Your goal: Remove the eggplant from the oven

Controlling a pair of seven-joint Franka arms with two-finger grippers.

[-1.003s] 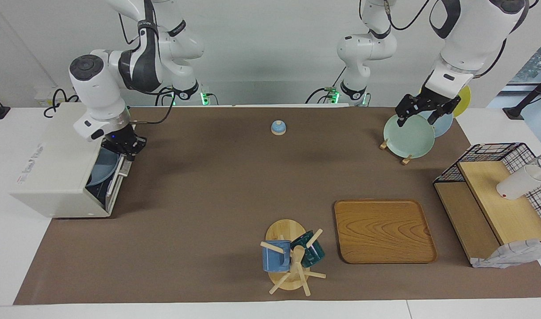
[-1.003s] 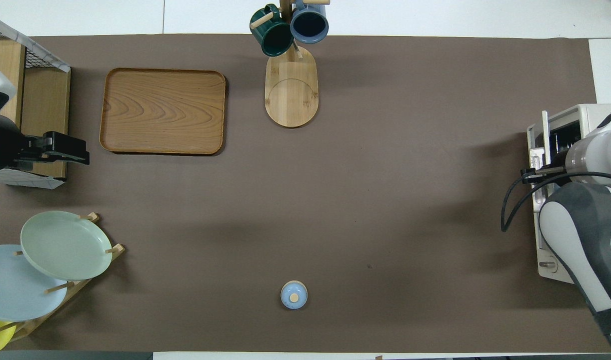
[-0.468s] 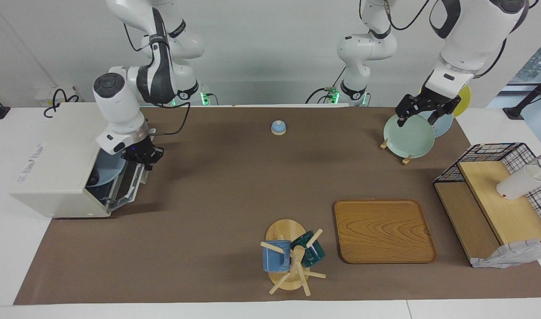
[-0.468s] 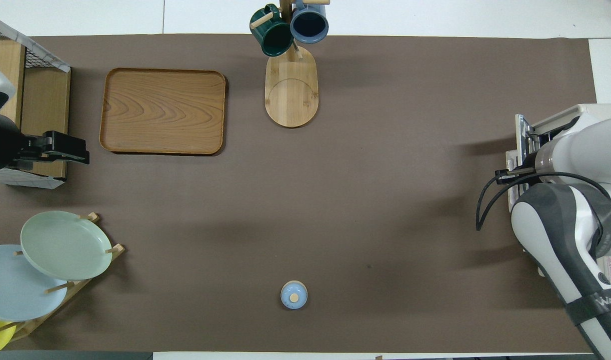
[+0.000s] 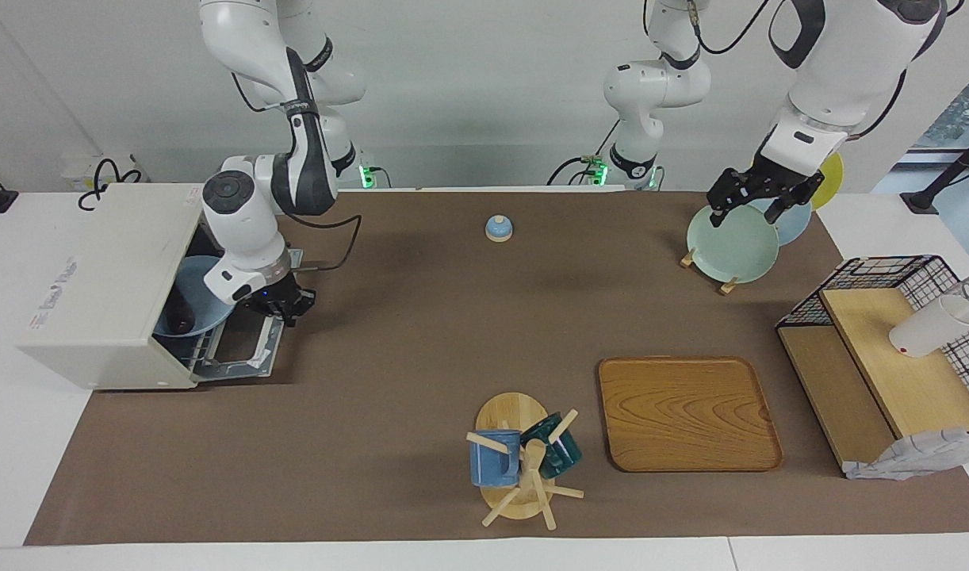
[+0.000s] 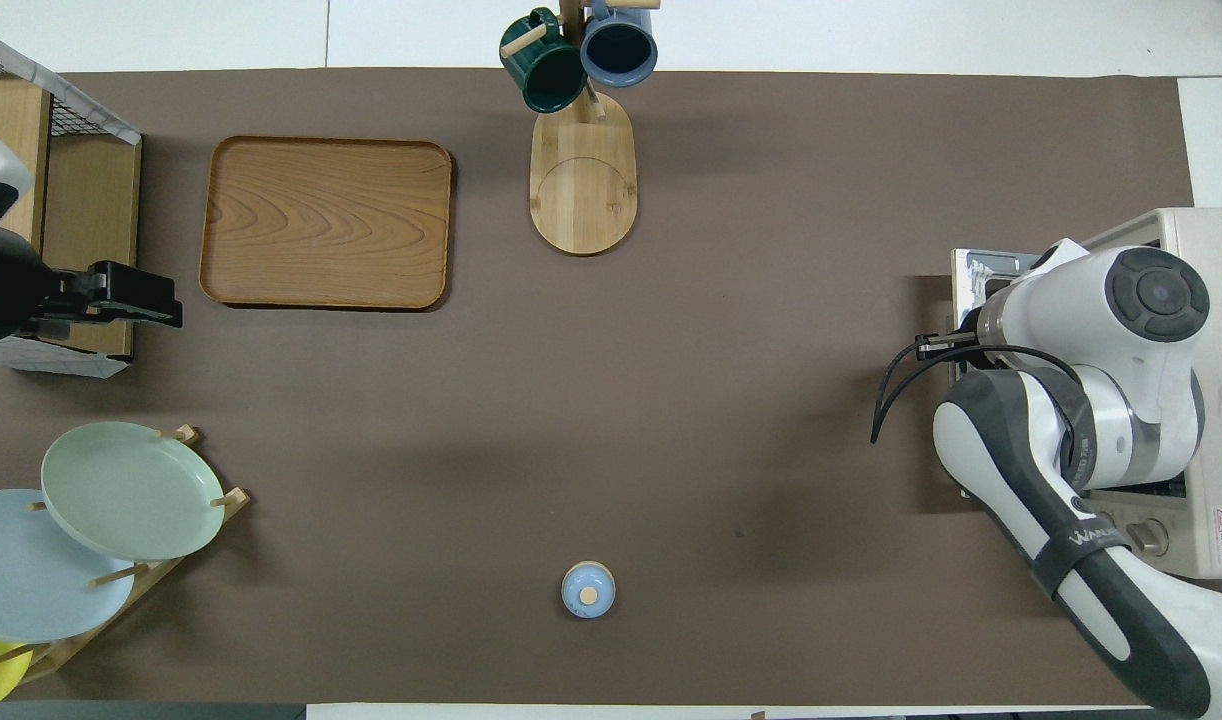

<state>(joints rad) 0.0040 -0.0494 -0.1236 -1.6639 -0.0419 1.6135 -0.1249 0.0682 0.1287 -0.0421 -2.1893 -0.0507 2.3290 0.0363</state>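
The off-white oven (image 5: 104, 285) stands at the right arm's end of the table, its glass door (image 5: 243, 349) let down almost flat. My right gripper (image 5: 282, 305) is shut on the door's handle at its outer edge. Inside, a blue plate (image 5: 199, 289) sits on the rack, and the dark end of the eggplant (image 5: 181, 321) shows on it. In the overhead view my right arm covers most of the oven (image 6: 1211, 240) and hides most of the gripper; only a corner of the door (image 6: 976, 270) shows. My left gripper (image 5: 758, 202) hangs open near the plate rack and waits.
A small blue bell (image 5: 498, 228) sits near the robots at mid-table. A rack of plates (image 5: 730, 242), a wooden tray (image 5: 687, 412), a mug tree (image 5: 520, 460) and a black wire basket shelf (image 5: 889, 333) with a white cup (image 5: 924, 329) fill the left arm's half.
My right gripper has swung outward and down with the door handle, bringing the oven door from slightly ajar to almost flat. The plate and eggplant have come more fully into sight. The left arm has not moved.
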